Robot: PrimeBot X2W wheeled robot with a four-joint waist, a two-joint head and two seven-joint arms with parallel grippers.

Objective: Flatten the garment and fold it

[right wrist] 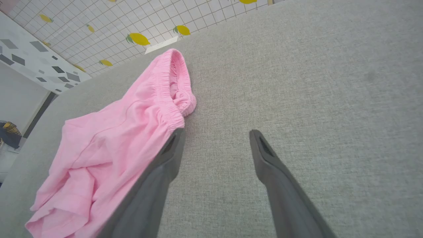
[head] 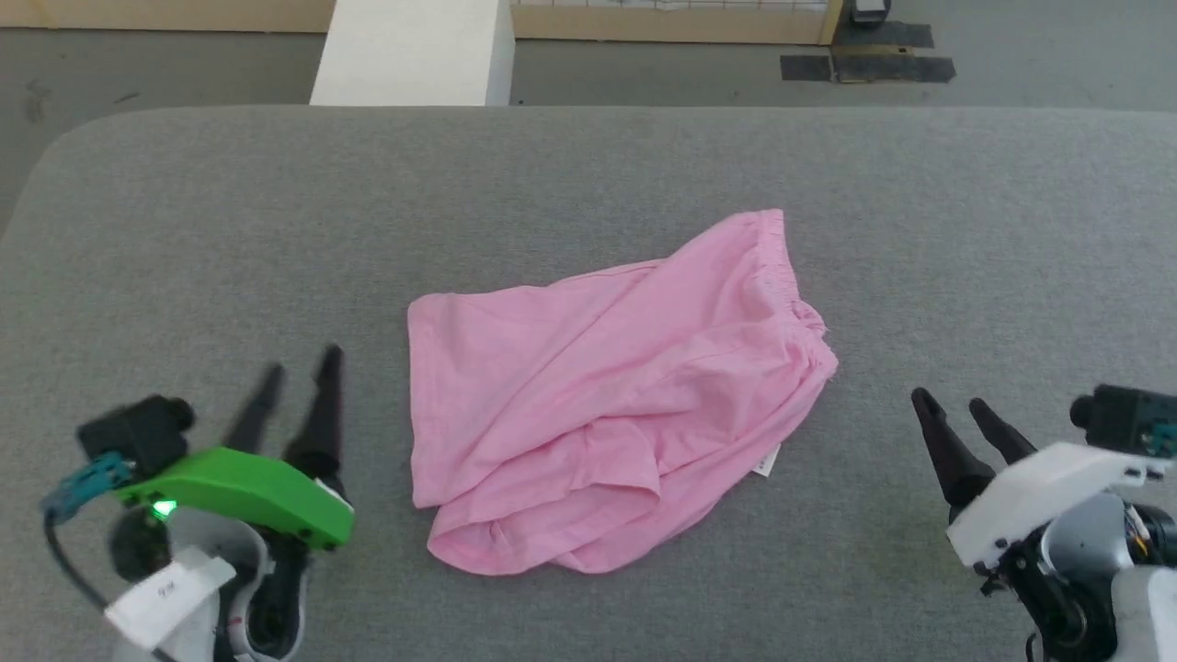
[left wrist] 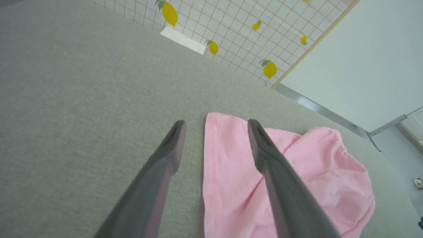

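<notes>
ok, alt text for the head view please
Crumpled pink shorts lie in the middle of a grey fabric-covered table, elastic waistband at the far right. The left gripper and right gripper sit open at the lower corners, clear of the cloth.

Shorts (head: 607,395) were plain light pink; table (head: 184,230) under them grey weave; wall (left wrist: 231,29) beyond was white grid, yellow lemons (left wrist: 270,69).

Grey tabletop (head: 588,165) lies open all round the garment (head: 607,395). A white block (head: 414,51) stands beyond the far edge, well apart
</notes>
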